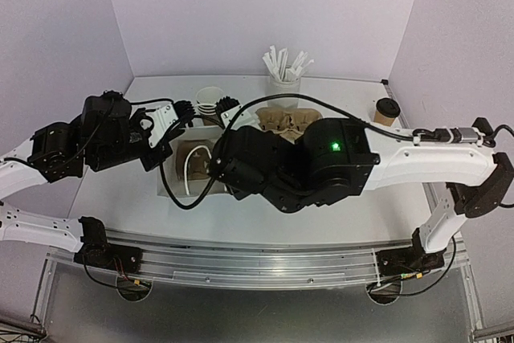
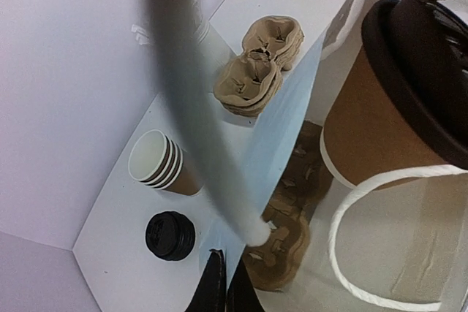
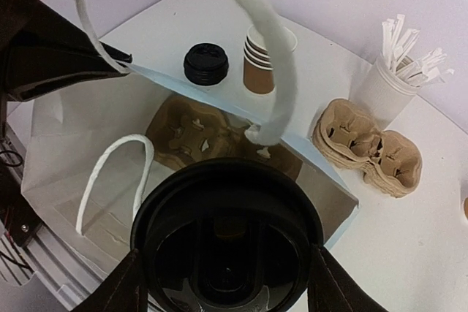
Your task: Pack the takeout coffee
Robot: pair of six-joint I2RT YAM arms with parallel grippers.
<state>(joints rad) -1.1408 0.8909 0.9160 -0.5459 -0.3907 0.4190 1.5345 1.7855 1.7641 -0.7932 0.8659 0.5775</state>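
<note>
A brown takeout coffee cup [image 2: 380, 118] with a black lid [image 3: 227, 239] hangs over the open white paper bag [image 3: 55, 144]. My right gripper [image 3: 227, 286] is shut on it, one finger on each side of the lid. A brown cup carrier [image 3: 191, 133] lies on the bag's floor beneath it. My left gripper [image 2: 227, 286] is shut on the bag's rim, holding the mouth open. In the top view my right gripper [image 1: 217, 165] covers the held cup. A second lidded cup [image 1: 386, 110] stands at the far right of the table.
Behind the bag stand a stack of empty brown cups [image 2: 157, 162] and a stack of black lids [image 2: 170, 235]. Spare carriers [image 2: 259, 67] are piled beside a white cup of wrapped straws [image 1: 283, 78]. The bag's rope handles [image 3: 110, 173] arch up near the held cup.
</note>
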